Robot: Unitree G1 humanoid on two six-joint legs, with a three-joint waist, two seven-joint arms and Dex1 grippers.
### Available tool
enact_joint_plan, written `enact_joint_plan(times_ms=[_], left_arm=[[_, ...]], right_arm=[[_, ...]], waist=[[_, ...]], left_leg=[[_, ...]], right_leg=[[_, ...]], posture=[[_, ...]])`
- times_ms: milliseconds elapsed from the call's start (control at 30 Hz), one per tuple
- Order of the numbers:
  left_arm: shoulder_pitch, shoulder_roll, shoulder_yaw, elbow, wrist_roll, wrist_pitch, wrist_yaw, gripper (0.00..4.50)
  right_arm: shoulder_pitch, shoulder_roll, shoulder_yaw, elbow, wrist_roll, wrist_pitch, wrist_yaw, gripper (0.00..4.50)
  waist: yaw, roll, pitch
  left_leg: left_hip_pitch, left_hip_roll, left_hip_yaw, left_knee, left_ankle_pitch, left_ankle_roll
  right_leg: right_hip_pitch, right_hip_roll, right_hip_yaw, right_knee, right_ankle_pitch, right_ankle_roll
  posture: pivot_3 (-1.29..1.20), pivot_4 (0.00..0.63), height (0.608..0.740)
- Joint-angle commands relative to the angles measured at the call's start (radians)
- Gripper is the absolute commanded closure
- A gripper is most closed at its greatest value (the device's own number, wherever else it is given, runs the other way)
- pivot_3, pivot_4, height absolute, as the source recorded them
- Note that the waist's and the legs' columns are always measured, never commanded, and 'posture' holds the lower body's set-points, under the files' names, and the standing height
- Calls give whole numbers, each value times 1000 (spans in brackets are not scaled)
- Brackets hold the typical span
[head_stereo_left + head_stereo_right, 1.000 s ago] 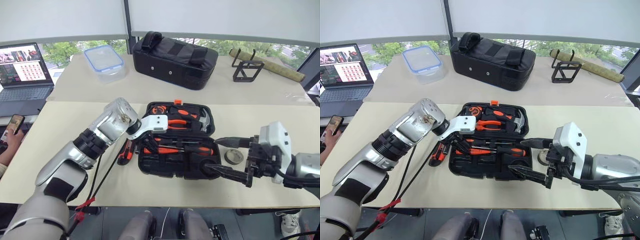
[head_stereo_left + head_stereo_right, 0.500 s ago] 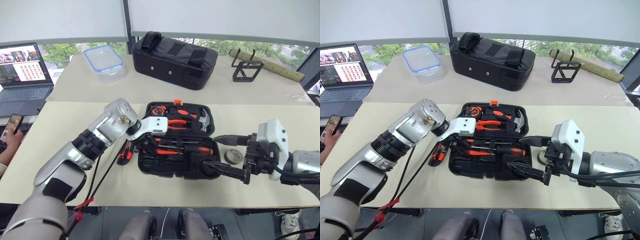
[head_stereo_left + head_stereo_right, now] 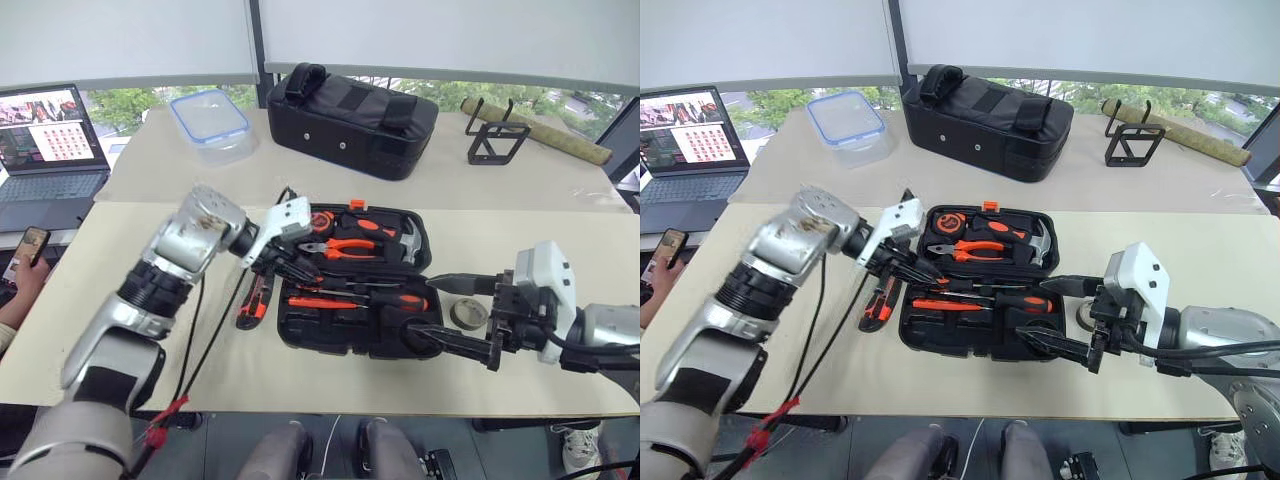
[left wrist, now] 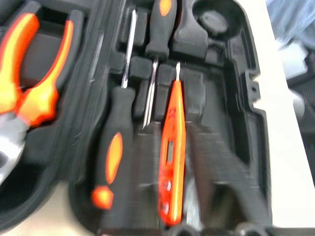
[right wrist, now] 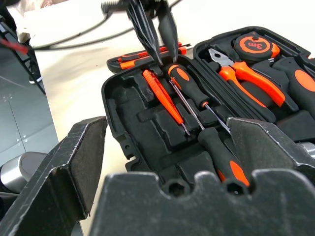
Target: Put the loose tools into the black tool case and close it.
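Observation:
The black tool case (image 3: 300,338) lies open on the near table. In its near half rest the orange tester screwdriver (image 4: 172,157) and two black-and-orange screwdrivers (image 4: 114,160) (image 5: 222,158). My left gripper (image 3: 300,270) is shut and empty, and it points across the case from its left edge, just above those tools. The utility knife (image 3: 252,300) lies on the table left of the case. The dark tape roll (image 3: 466,314) sits on the table right of the case. My right gripper (image 3: 420,309) stands open and empty at the case's right end, beside the roll.
The case's far half holds a tape measure (image 5: 255,45), pliers (image 3: 345,247) and a hammer (image 3: 405,240). On the far table stand a black fabric bag (image 3: 350,105), a clear lidded box (image 3: 210,118) and a wire stand (image 3: 497,140); a laptop stands left of the tables. A person's hand with a phone (image 3: 28,250) is at the left edge.
My left forearm has swung out to the left and its wrist has turned, so the gripper now points across the case from its left edge. The right arm has kept still.

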Motion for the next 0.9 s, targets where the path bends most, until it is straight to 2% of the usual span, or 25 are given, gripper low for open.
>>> enact_joint_plan(times_ms=[33, 167, 433, 633, 900], left_arm=[[51, -28, 76, -33, -46, -15, 66, 4440], [128, -46, 87, -76, -49, -6, 134, 4440], [255, 16, 7, -137, 40, -125, 181, 4440], [265, 25, 25, -118, 40, -147, 208, 4440], [222, 30, 127, -159, -63, -112, 191, 4440]], right_arm=[[-12, -16, -32, -5, 9, -17, 3, 0], [-15, -26, -33, 0, 14, -11, 9, 0], [-38, -34, -14, 17, 17, -6, 10, 0], [-44, -33, -9, 24, 19, -3, 11, 0], [-49, -29, 8, 24, 6, -12, 8, 0]], waist=[[0, 0, 0], [0, 0, 0], [1, 1, 0], [3, 1, -1], [2, 1, 0]], left_leg=[[0, 0, 0, 0, 0, 0], [1, 0, 0, -1, 0, 0], [2, 0, 0, -1, 0, 0], [3, 0, 0, -1, 0, 0], [2, 0, 0, -1, 0, 0]], right_leg=[[0, 0, 0, 0, 0, 0], [0, 0, 1, 0, 0, 0], [2, -1, 1, -1, 0, 0], [3, -1, 2, -1, 0, 0], [2, 0, 1, 0, 0, 0]], posture=[[0, 150, 722], [0, 150, 722], [0, 150, 722], [0, 150, 722], [0, 150, 722]])
